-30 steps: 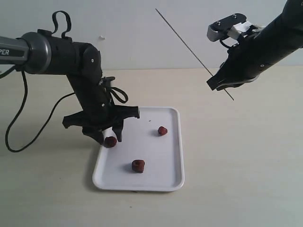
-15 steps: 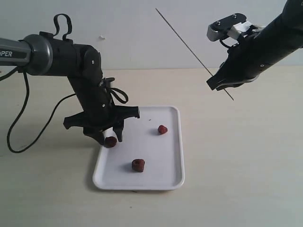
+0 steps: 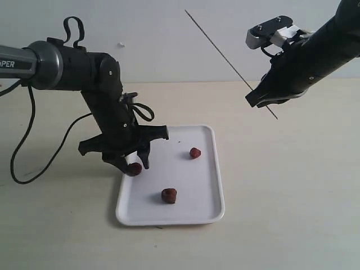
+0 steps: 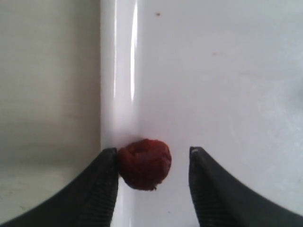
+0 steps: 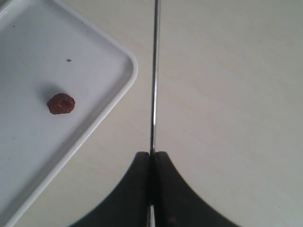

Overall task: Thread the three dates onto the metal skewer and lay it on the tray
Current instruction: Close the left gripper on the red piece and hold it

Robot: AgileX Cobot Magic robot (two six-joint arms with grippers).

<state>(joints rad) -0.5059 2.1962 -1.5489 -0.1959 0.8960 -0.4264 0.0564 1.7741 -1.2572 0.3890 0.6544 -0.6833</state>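
Observation:
Three dark red dates lie on the white tray: one at its left rim, one further back and one near the front. My left gripper stands open, low over the tray's left rim. The rim date sits between its fingers, touching one finger, with a gap to the other. My right gripper is raised at the right, shut on the thin metal skewer, which slants up and left in the air. In the right wrist view the skewer runs from the shut jaws past the tray's corner.
A black cable loops over the beige table to the left of the tray. A pale wall stands behind.
The tray and its dates have slid a little to the right, along with the left gripper at the rim. The right arm and skewer have not moved.

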